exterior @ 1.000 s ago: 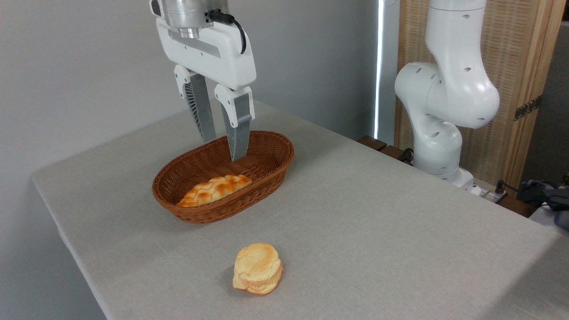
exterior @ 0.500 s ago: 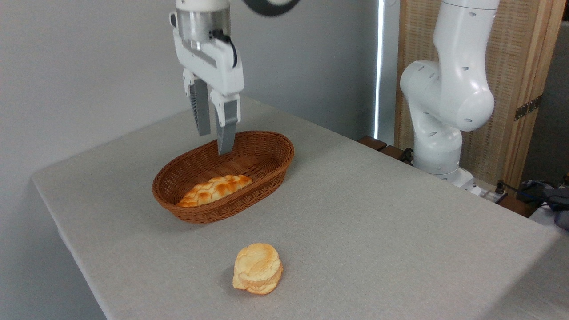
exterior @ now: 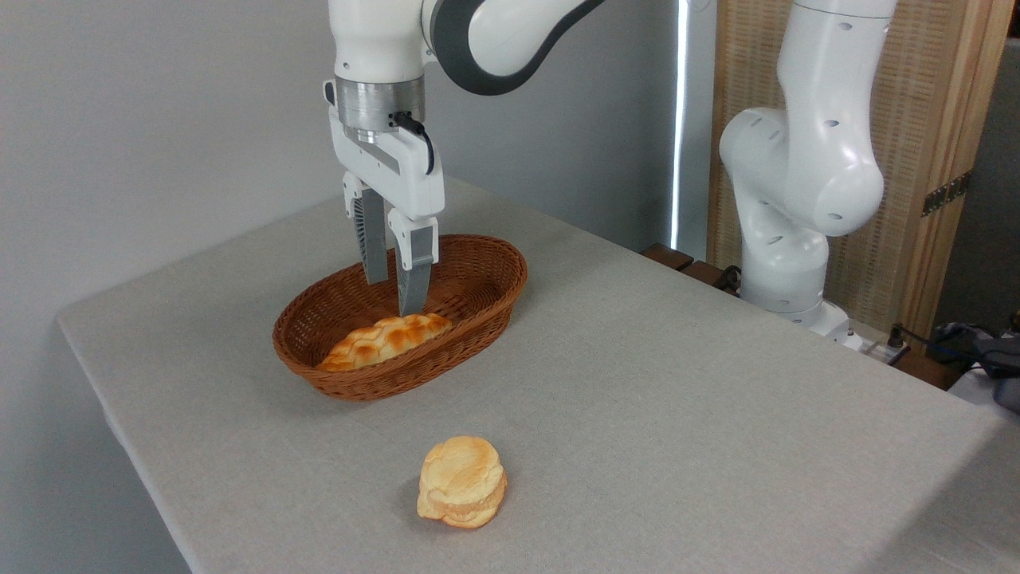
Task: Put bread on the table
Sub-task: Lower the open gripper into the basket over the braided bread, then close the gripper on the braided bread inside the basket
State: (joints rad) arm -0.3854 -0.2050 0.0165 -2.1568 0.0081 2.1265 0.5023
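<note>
From the fixed camera, the only view I have: my gripper (exterior: pixel 396 296) hangs point-down inside the upper space of the brown wicker basket (exterior: pixel 488 279), its two fingers fully open with nothing between them. The nearer fingertip sits just above the right end of the braided loaf (exterior: pixel 384 338), and I can't say for certain whether it touches the crust. The loaf itself lies along the basket's near wall, pointed ends left and right, wholly inside the rim. On the grey cloth table (exterior: pixel 677 399), a round pale layered bun (exterior: pixel 462 481) rests well apart from the basket, toward the front edge.

I judge this to be the approach step: the grasp is not made yet and the loaf is not on the table. The next move, as I read it, calls for lowering so the fingers straddle the loaf across its narrow width, closing gently since the crust looks soft, then lifting clear of the rim before setting it on bare cloth.
</note>
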